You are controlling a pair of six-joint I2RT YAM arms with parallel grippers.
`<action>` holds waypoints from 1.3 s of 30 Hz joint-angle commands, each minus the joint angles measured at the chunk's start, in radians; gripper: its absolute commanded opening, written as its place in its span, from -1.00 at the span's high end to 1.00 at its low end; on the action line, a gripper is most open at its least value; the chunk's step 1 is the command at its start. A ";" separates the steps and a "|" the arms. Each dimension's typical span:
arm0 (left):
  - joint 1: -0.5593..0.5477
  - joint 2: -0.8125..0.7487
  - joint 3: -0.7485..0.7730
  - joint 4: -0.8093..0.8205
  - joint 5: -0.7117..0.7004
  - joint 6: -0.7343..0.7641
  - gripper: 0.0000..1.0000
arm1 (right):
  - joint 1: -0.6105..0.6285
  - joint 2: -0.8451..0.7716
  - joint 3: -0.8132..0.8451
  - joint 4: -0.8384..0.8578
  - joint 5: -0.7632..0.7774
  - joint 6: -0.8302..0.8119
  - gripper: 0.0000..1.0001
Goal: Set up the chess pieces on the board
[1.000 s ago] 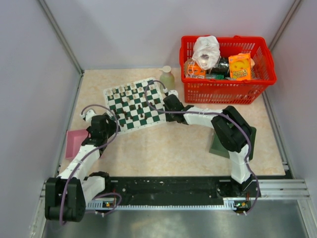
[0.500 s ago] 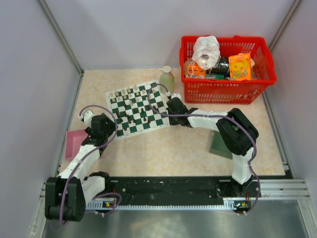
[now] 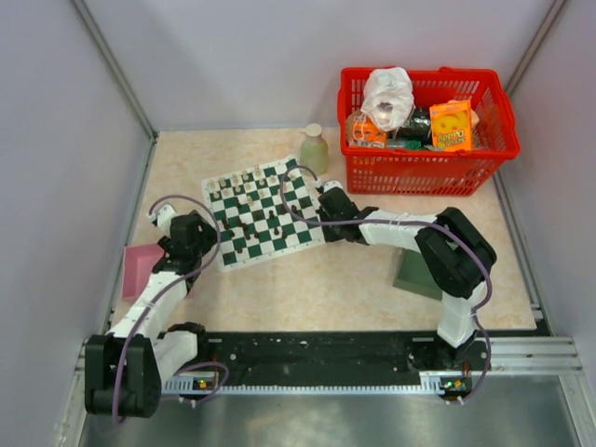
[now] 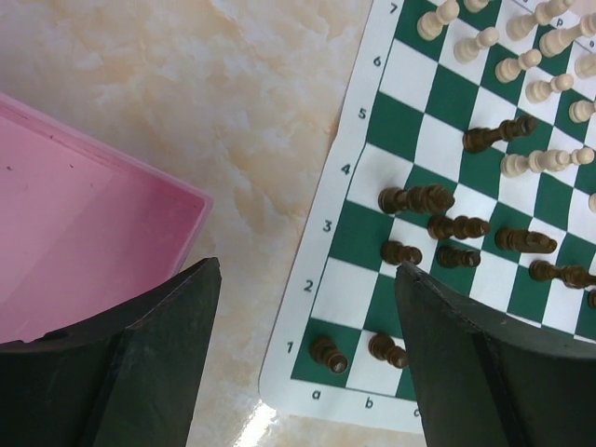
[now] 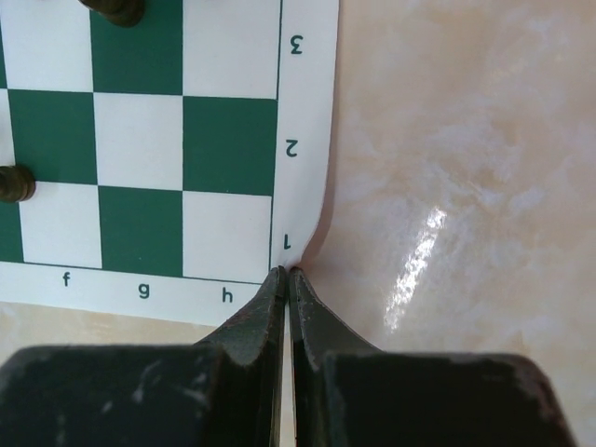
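Observation:
The board point(image 3: 264, 212), a green and white checked mat, lies slanted on the table. Dark chess pieces point(image 4: 416, 198) stand or lie on its near ranks, with cream chess pieces point(image 4: 521, 65) further back. My right gripper point(image 3: 328, 233) is shut on the board's corner point(image 5: 300, 244) by square h1, and the mat curls up slightly at the pinch point(image 5: 287, 272). My left gripper point(image 4: 305, 279) is open and empty, low over the opposite a1 corner. A dark piece point(image 4: 328, 355) stands on a1.
A pink tray point(image 3: 140, 268) sits just left of the left gripper, its rim point(image 4: 140, 172) close to the left finger. A red basket point(image 3: 424, 130) of packets stands at the back right, a pale bottle point(image 3: 314, 147) behind the board, a dark green tray point(image 3: 414, 275) under the right arm.
The right gripper has dragged the board to the right and turned it slightly, pieces riding along. The left arm has stayed in place, still open.

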 commanded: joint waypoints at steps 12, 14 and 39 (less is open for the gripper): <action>0.007 -0.020 0.052 0.014 -0.001 0.053 -0.65 | 0.013 -0.124 -0.132 -0.081 -0.052 -0.036 1.00; 0.007 -0.023 0.054 0.015 0.002 0.056 -0.65 | 0.013 -0.139 -0.152 -0.083 -0.055 -0.033 1.00; 0.008 -0.055 0.061 0.003 0.013 0.097 -0.68 | 0.019 -0.251 -0.336 -0.126 -0.113 0.020 1.00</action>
